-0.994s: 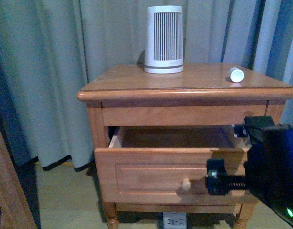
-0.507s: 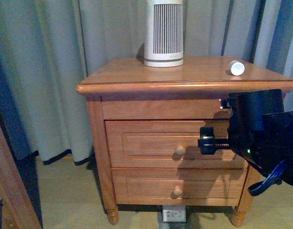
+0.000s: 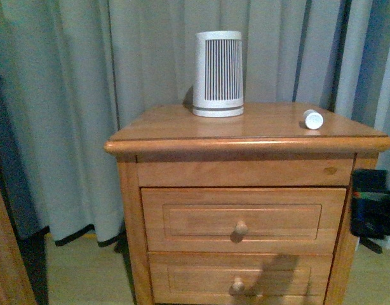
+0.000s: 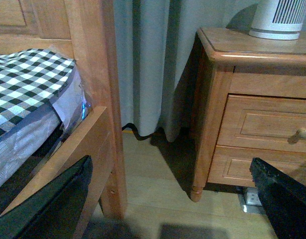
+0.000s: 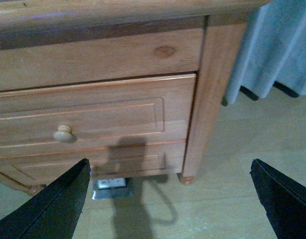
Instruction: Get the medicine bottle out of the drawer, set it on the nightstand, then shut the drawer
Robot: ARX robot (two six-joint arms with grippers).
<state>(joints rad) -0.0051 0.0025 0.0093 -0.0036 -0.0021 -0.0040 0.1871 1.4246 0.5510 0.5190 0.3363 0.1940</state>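
I see the medicine bottle (image 3: 313, 119) lying on its side on the nightstand (image 3: 182, 130), the drawer (image 3: 242, 219) shut, and my right gripper (image 5: 168, 199), fingers wide apart, low beside it, nearer than my open left gripper (image 4: 170, 199).

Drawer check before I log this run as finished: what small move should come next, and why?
Probably none but backing the arms away: the drawer sits flush, the medicine bottle lies on the nightstand, and the right pincer is open and empty.
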